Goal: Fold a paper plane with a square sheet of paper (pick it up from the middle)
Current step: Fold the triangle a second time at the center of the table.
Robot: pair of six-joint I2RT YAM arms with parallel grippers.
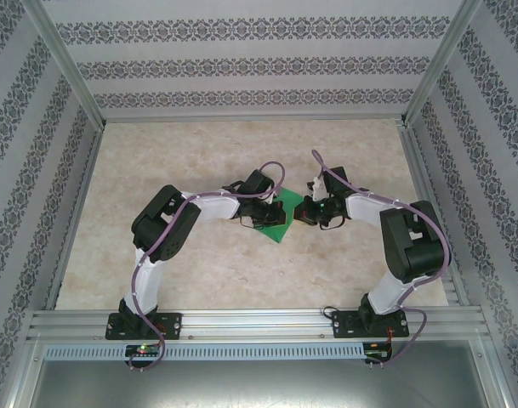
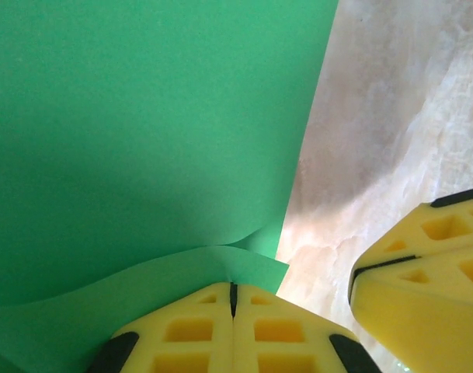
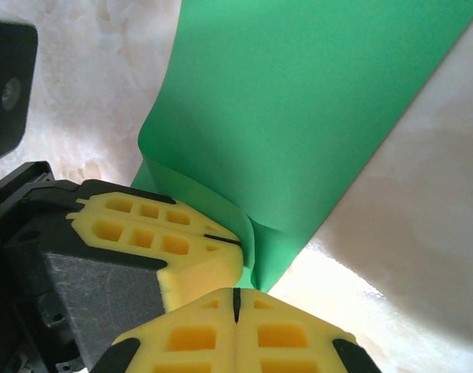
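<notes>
The square sheet of paper (image 1: pixel 279 226) is bright green and lies at the table's middle, between my two grippers. In the left wrist view the sheet (image 2: pixel 143 116) curls upward, and my left gripper (image 2: pixel 233 289) is shut on its near edge. Beside it, at the right, are the right gripper's yellow fingers (image 2: pixel 430 272). In the right wrist view my right gripper (image 3: pixel 236 294) is shut beside a folded corner of the sheet (image 3: pixel 314 101). The left gripper's fingers (image 3: pixel 158 233) pinch the sheet's edge just to the left. Both grippers (image 1: pixel 271 212) (image 1: pixel 304 211) nearly touch each other.
The table (image 1: pixel 199 161) is beige and marble-patterned, with patterned walls on three sides and a metal rail (image 1: pixel 259 323) along the near edge. Bare table lies to the left, right and back of the arms.
</notes>
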